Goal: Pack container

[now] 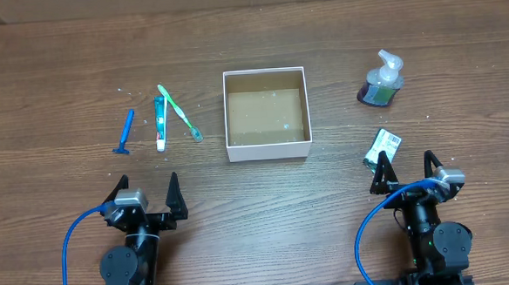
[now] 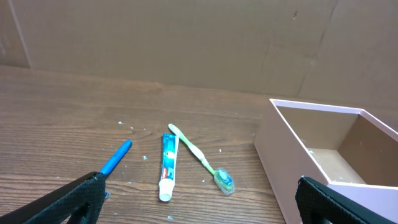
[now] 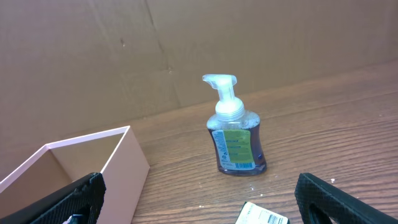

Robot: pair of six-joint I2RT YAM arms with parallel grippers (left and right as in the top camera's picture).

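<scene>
The container (image 1: 268, 150), a square open box with white walls and a brown inside, stands at the table's middle and holds nothing. It also shows in the left wrist view (image 2: 283, 162) and the right wrist view (image 3: 121, 168). Left of it lie a blue razor (image 1: 126, 133), a toothpaste tube (image 1: 160, 123) and a green toothbrush (image 1: 180, 112). Right of it stand a clear pump soap bottle (image 1: 381, 81) and a small green packet (image 1: 383, 148). My left gripper (image 1: 150, 197) is open and empty near the front edge. My right gripper (image 1: 405, 172) is open and empty, just in front of the packet.
A cardboard wall (image 2: 186, 37) runs along the far side of the wooden table. Blue cables (image 1: 68, 248) loop by both arm bases at the front.
</scene>
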